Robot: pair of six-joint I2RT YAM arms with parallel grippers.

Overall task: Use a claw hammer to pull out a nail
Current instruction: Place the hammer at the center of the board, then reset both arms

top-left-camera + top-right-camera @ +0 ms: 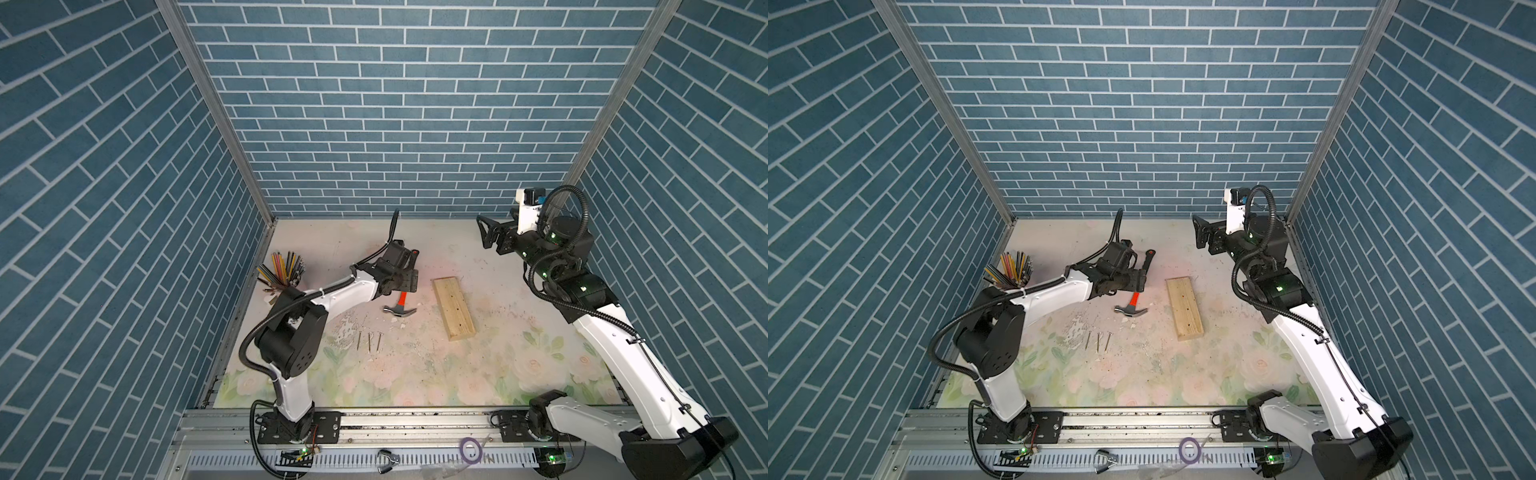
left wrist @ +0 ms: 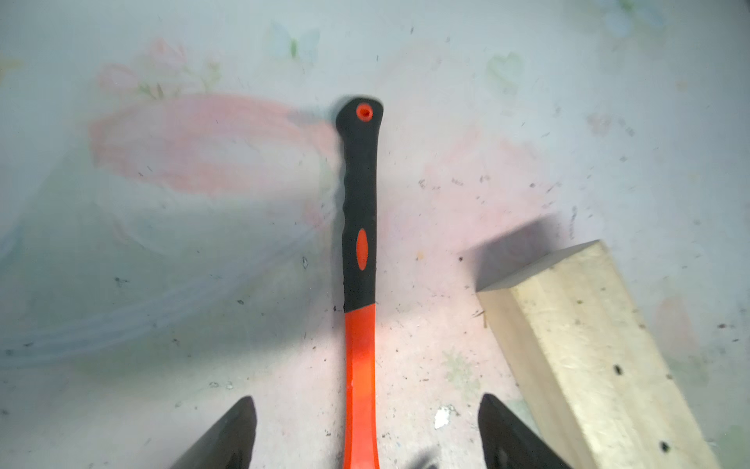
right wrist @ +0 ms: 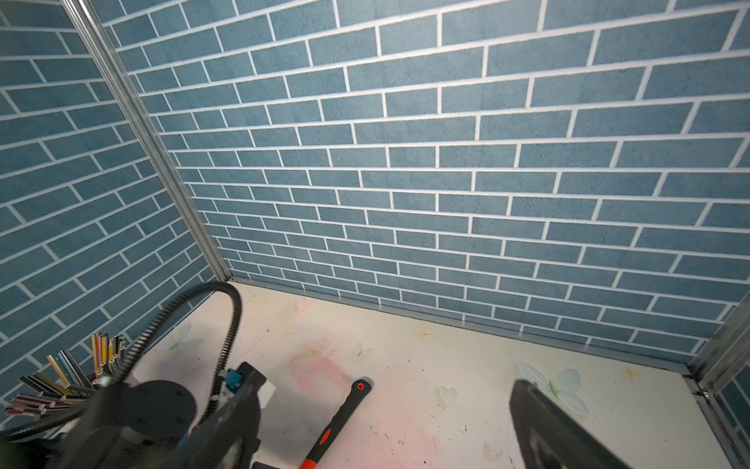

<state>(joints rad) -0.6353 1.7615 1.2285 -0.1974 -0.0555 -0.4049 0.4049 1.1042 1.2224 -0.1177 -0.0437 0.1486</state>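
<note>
In both top views you see the claw hammer (image 1: 401, 308) lying flat on the desk (image 1: 498, 345). Its silver head points toward the arm bases and its handle runs toward the back wall. The left end effector (image 1: 402, 279) hangs over the handle and hides most of it; from here you cannot judge its jaws. To the right of the hammer, not touching it, lies a pale wooden block (image 1: 454, 308) with small dark holes in its top face. Three nails (image 1: 369, 340) lie loose side by side on the desk, nearer the bases than the hammer head. A cup of coloured pencils (image 1: 282, 272) stands by the left wall. The right end effector (image 1: 487, 232) is raised near the back right corner, well apart from everything on the desk, with its jaws spread and nothing in them.

In the left wrist view, the hammer (image 2: 360, 284) runs down the middle: orange shaft close to the camera, black rubber grip at the far end. The left end effector (image 2: 365, 400) is released. Its two dark fingers (image 2: 239, 430) stand on either side of the orange shaft, with bare desk showing in each gap. The block (image 2: 588, 365) lies beside them.

In the right wrist view, you see the hammer's grip end (image 3: 335, 422) resting on the desk beside the left arm's wrist. One dark finger (image 3: 544, 430) of the right end effector hangs over bare desk.
</note>
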